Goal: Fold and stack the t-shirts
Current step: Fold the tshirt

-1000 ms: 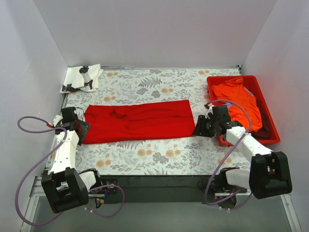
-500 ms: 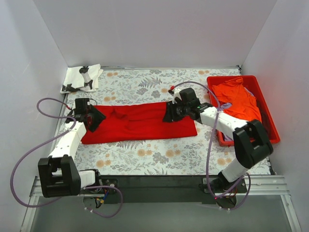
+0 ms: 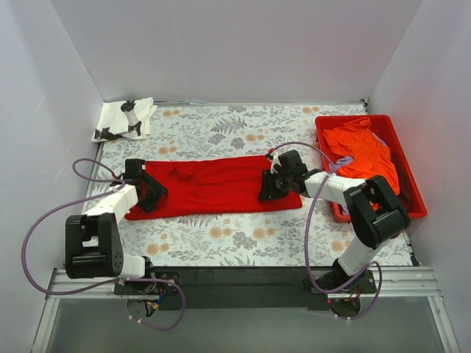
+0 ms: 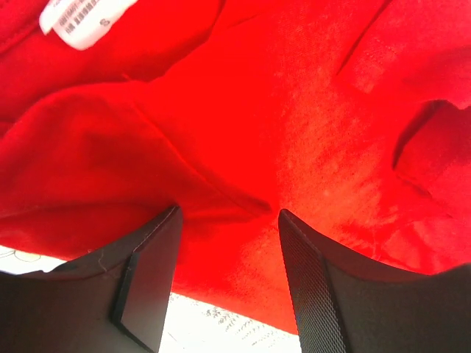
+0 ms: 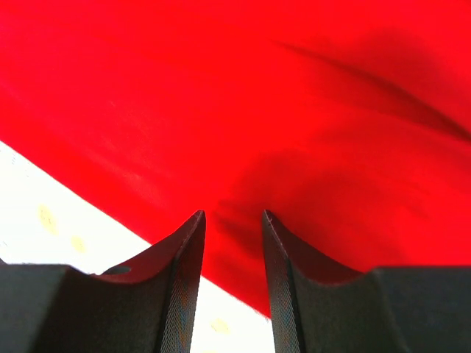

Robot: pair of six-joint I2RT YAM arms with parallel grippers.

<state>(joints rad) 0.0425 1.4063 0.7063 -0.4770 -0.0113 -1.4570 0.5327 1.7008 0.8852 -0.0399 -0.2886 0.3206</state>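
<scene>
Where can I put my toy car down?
Bare table: the far strip between white shirt and red tray, and the near strip in front of the red shirt. Crowded: the middle, left end effector and right end effector over the red shirt, and the full tray.

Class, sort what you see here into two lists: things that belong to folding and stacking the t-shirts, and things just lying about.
Belongs to the job:
red t-shirt, mid-table
white printed t-shirt, far left corner
orange t-shirt, far right
left gripper and right gripper, at the red shirt's ends

Just lying about:
red plastic tray
floral table cover
</scene>
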